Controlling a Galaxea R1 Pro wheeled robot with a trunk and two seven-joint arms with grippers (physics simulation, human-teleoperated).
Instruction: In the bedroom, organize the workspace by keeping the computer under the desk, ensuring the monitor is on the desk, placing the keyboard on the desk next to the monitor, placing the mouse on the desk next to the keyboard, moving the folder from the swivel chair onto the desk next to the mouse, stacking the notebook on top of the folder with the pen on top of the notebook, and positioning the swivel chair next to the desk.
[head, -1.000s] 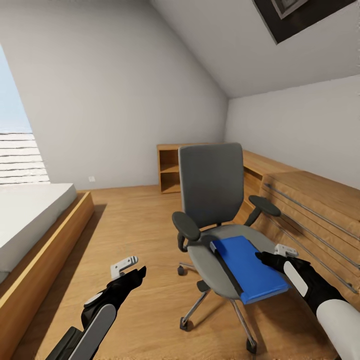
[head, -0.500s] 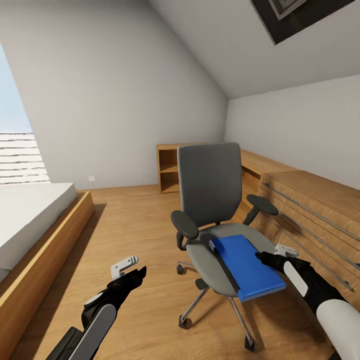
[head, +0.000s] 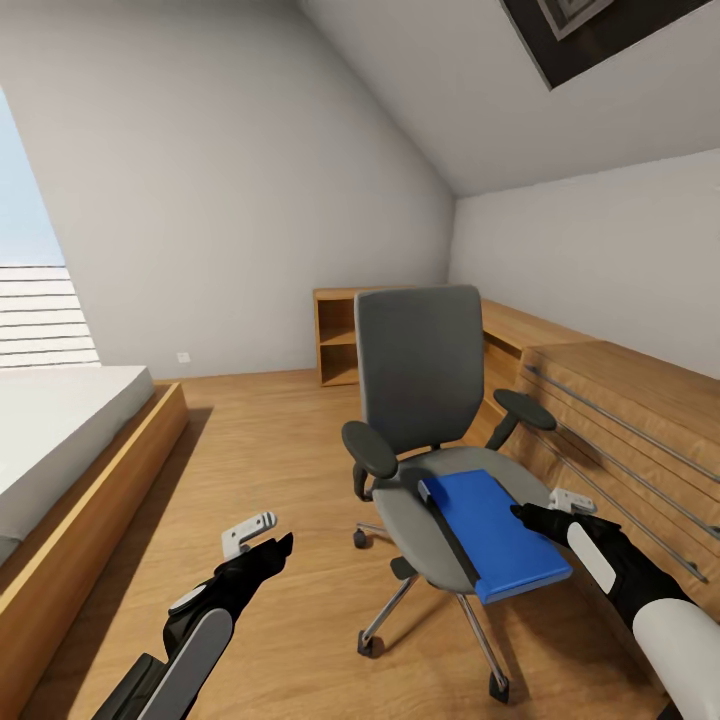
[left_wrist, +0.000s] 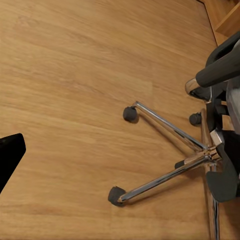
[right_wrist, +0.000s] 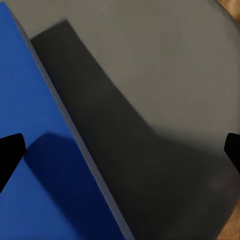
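Attic bedroom, sloped grey ceiling, light wood floor (head: 280, 440), a white bed on a wooden frame (head: 70, 450) at the left, a low light-wood cabinet (head: 345, 340) by the far wall. Grey upholstered swivel chair with black armrests and chrome star base (head: 420, 380) stands mid-room beside a long wooden unit with metal rails (head: 620, 400). Flat bright-blue rectangular folder with dark spine edge (head: 495, 530) lies on the chair seat, its near corner overhanging the front. Right tool (head: 535, 513) sits at the folder's right edge; in the right wrist view both dark fingertips (right_wrist: 10, 152) are well apart, so spread, with the folder (right_wrist: 35, 165) and grey seat between them, nothing pinched. Left tool (head: 262, 538) hangs over bare floor; cannot tell its state. Left wrist view shows the chair base (left_wrist: 175, 150) and castors. Step in hand looks like grabbing the folder: best to slide one finger under the overhanging edge, the other on top, pinch near the edge's middle so it doesn't droop, lift straight, avoid nudging the chair, which will likely roll.
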